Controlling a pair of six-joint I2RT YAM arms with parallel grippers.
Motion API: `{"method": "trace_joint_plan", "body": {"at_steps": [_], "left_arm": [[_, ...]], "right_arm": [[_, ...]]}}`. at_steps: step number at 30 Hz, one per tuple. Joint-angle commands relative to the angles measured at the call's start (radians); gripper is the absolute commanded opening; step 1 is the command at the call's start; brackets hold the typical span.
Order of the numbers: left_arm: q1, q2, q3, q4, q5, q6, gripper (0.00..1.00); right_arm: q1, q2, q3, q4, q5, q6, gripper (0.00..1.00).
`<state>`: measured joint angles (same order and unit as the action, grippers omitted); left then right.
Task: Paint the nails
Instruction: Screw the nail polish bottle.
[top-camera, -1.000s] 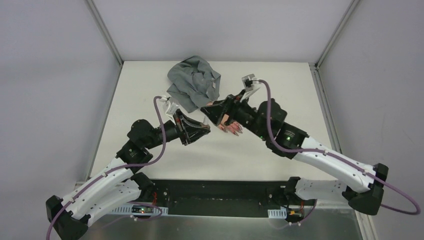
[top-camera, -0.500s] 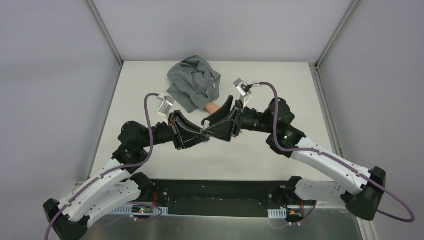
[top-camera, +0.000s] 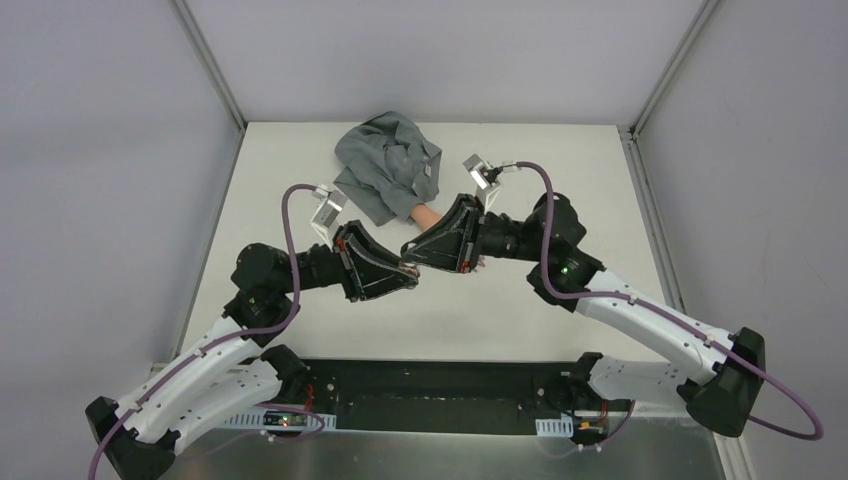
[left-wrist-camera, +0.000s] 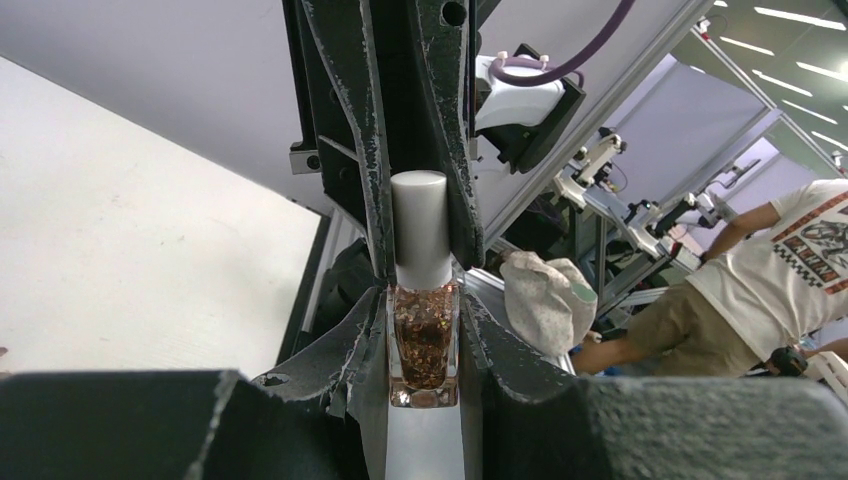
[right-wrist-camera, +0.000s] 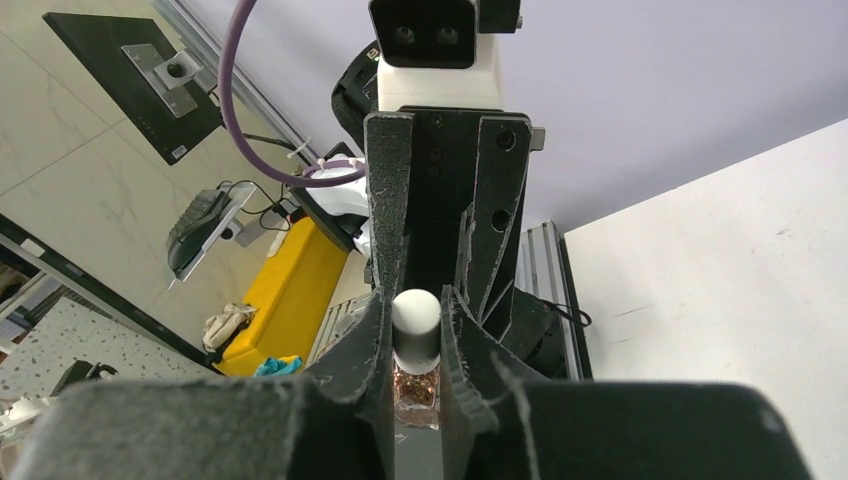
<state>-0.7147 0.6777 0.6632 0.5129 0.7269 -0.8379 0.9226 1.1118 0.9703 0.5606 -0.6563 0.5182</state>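
The dark pointed nails look small, stiff and slick, on a light peach-coloured fake hand (top-camera: 426, 213) that could slide, so I'd steady it by its crumpled grey sleeve (top-camera: 385, 165). It lies toward the far edge of the white desk (top-camera: 560, 180), nails hidden beneath the right pincer (top-camera: 422, 254). That pincer clamps the white cap (right-wrist-camera: 415, 318) of a tiny glittery glass polish bottle (left-wrist-camera: 424, 345), whose body the left pincer (top-camera: 406, 268) pinches.

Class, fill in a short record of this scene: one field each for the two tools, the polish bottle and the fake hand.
Left tool: shut on the glass body of the polish bottle
Right tool: shut on the white cap
Polish bottle: capped, held between both tools
Fake hand: peach patch beside grey sleeve; nails hidden
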Motion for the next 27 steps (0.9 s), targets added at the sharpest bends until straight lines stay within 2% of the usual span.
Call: {"method": "trace_joint_plan", "body": {"at_steps": [1,7,13,27], "left_arm": [[-0.006,0.003,0.025,0.061,-0.023,0.039,0.00],[-0.006,0.005,0.001,0.041,-0.081,0.131,0.00],[-0.006,0.030,0.020,-0.048,-0.133,0.244,0.00],[-0.006,0.001,0.030,-0.251,-0.330,0.430,0.00]], "right_arm": [[0.008,-0.022,0.014,0.011,-0.001,0.016,0.00],[0.025,-0.059,0.006,-0.141,0.152,-0.011,0.00],[0.108,-0.048,0.039,-0.286,0.363,-0.059,0.00],[0.323,0.170,0.266,-0.513,0.862,-0.124,0.00]]}}
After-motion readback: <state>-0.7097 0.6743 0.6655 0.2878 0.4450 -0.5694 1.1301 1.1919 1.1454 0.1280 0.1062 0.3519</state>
